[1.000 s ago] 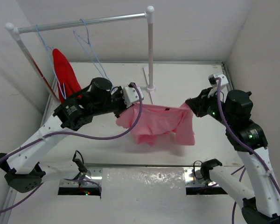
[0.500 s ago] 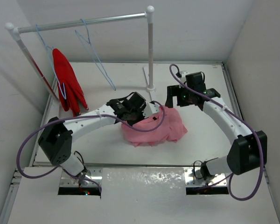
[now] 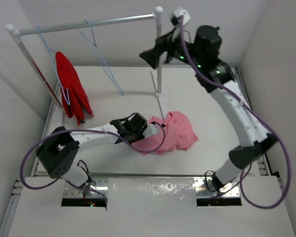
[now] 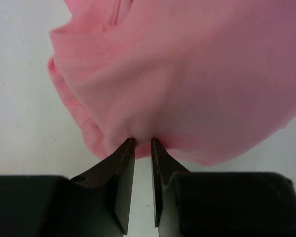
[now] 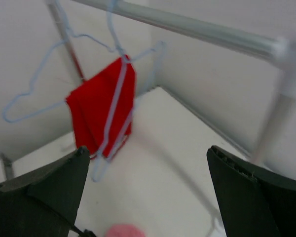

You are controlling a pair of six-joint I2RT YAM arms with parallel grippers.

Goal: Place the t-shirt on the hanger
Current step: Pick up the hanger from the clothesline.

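The pink t-shirt (image 3: 175, 131) lies crumpled on the white table, and fills the left wrist view (image 4: 187, 74). My left gripper (image 3: 146, 132) is low at its left edge. Its jaws (image 4: 143, 140) stand a narrow gap apart, with their tips against a fold of the cloth. The light-blue wire hanger (image 3: 110, 74) hangs bare from the rail. My right gripper (image 3: 149, 53) is raised high beside the rail's right post, wide open and holding nothing (image 5: 147, 150). It faces the hangers, and a sliver of the t-shirt (image 5: 121, 231) shows below it.
A silver rail (image 3: 89, 23) on white posts spans the back; its right post's base (image 3: 159, 93) stands just behind the shirt. A red garment (image 3: 71, 91) hangs on a second blue hanger at the left, also seen from the right wrist (image 5: 96, 113). Walls close in on both sides.
A second ago both grippers held the shirt spread in the air. It now lies heaped on the table. The right gripper has let go, opened wide and risen to the rail; the left stays low.
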